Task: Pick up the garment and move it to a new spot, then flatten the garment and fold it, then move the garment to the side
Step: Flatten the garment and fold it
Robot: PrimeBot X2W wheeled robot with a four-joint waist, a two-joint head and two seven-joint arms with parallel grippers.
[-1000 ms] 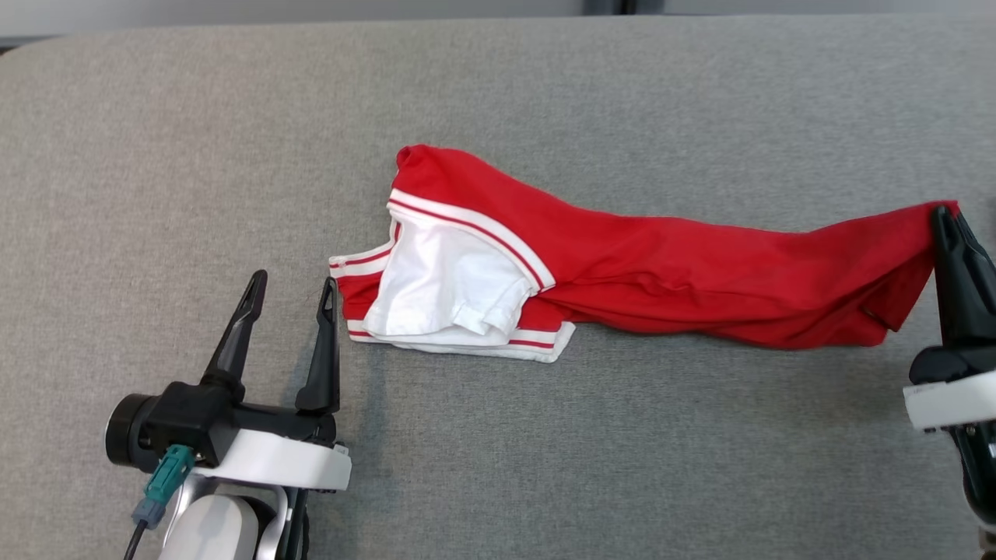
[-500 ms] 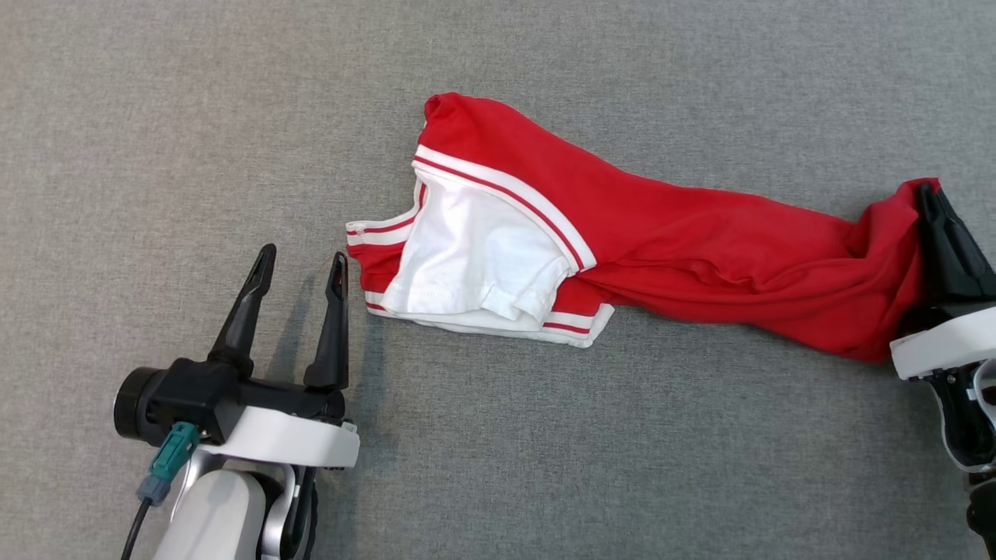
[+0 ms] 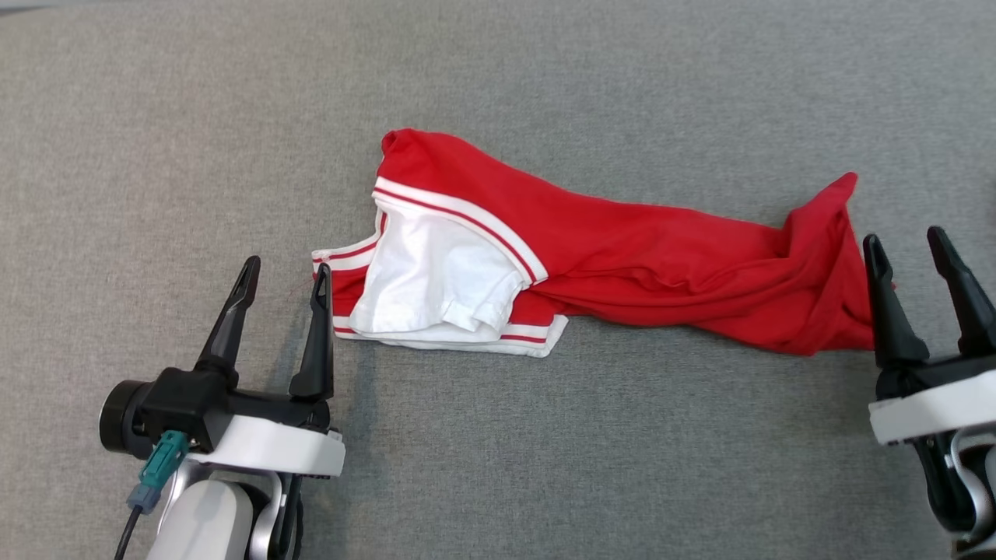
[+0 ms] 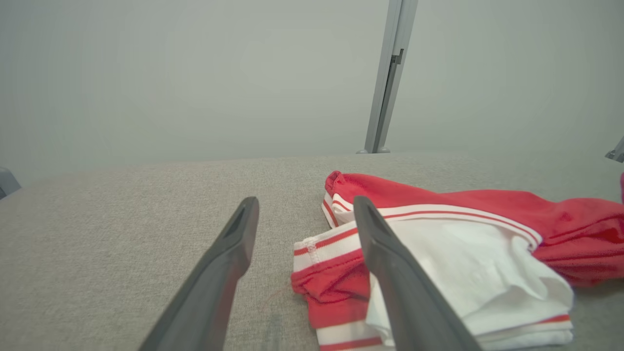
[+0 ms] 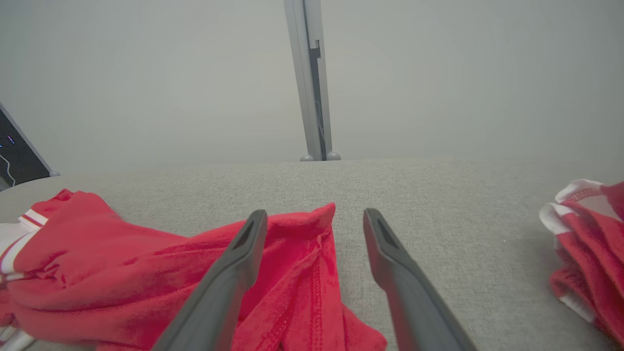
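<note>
Two grippers stood with their fingers spread and nothing held between them. The left gripper (image 3: 287,266) sat low over the grey padded surface (image 3: 545,467), its inner finger just beside the striped red-and-white end of the garment (image 3: 622,272); whether it touched the cloth could not be told. The right gripper (image 3: 903,236) stood just beside the garment's other end, where a red corner rose in a peak; in the right wrist view that corner lay partly between its fingers, ungripped. The garment lay near the middle of the surface, a long rumpled red band with a white panel turned out at its left end. Judged from this, the move to a new spot looked done and the flattening was in hand. The next move would call for each gripper to pinch an edge and draw the ends apart. A second red-and-white bundle (image 5: 585,243) lay apart at the right edge of the right wrist view
</note>
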